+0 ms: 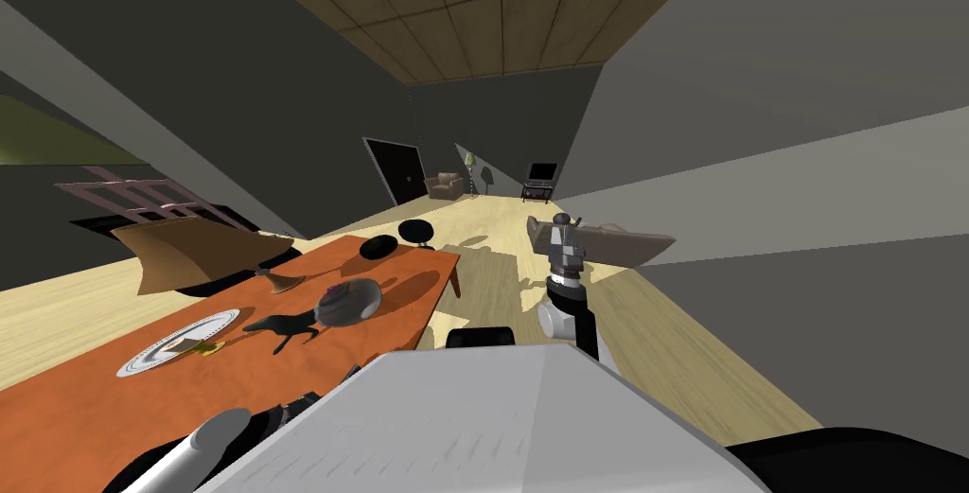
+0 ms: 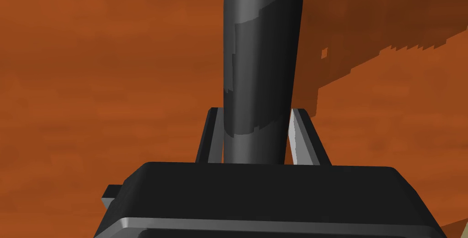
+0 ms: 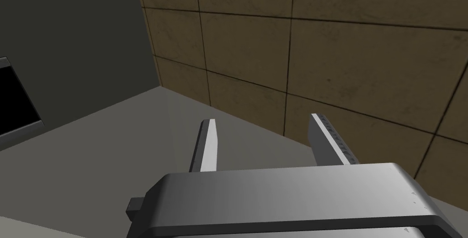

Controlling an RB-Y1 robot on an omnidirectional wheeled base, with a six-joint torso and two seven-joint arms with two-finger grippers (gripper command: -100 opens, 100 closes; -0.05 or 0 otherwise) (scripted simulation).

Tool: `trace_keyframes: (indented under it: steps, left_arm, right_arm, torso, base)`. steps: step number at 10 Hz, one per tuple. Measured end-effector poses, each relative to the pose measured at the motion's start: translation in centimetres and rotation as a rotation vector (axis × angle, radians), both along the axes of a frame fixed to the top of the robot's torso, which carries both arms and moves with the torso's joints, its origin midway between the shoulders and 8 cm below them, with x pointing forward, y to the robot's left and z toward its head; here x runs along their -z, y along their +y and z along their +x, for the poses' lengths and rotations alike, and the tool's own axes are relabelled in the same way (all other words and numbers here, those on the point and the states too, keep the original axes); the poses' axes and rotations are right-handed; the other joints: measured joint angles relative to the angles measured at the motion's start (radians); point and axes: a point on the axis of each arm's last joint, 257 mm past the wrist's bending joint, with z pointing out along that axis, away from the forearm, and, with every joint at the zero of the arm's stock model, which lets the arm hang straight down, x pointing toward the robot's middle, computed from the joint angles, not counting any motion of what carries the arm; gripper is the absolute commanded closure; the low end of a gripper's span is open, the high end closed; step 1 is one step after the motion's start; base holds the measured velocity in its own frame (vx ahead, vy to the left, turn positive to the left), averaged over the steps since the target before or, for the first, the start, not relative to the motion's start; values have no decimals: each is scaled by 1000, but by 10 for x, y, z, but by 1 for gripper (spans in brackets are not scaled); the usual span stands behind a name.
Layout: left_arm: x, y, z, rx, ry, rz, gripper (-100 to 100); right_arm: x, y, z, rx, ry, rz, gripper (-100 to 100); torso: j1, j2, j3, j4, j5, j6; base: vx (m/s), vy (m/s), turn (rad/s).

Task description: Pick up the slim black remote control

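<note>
Remote control [image 2: 260, 57], slim and dark grey-black, is pinched between your left gripper's [image 2: 256, 110] two fingers, which press its sides. It juts out beyond them over the orange-brown table [image 2: 91, 89], with its shadow beside it. Your right gripper [image 3: 263, 119] is raised beside the table, fingers spread apart, holding nothing.

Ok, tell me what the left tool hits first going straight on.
Shut on the black remote, the left tool points at the orange tabletop; the remote's tip would probably touch it first, though depth is unclear.
</note>
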Motion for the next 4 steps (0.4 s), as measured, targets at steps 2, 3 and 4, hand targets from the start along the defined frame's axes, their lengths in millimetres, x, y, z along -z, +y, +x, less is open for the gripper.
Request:
trace_keyframes:
  steps: [2,3,4]
  left_arm:
    - [-2,-2,8,-16,-1,-2,100]
    - [-3,-3,12,-29,-3,-4,100]
    - [-4,-3,12,-34,-3,-5,0]
  right_arm:
    - [0,0,0,0,0,0,0]
    - [0,0,0,0,0,0,0]
    - [0,0,0,0,0,0,0]
  torso:
    - [1,0,0,0,0,0]
    - [1,0,0,0,0,-1]
    - [1,-2,-1,-1,0,-2]
  base:
    - [-91,-2,-87]
    - [-33,-1,-8]
    - [-7,0,3]
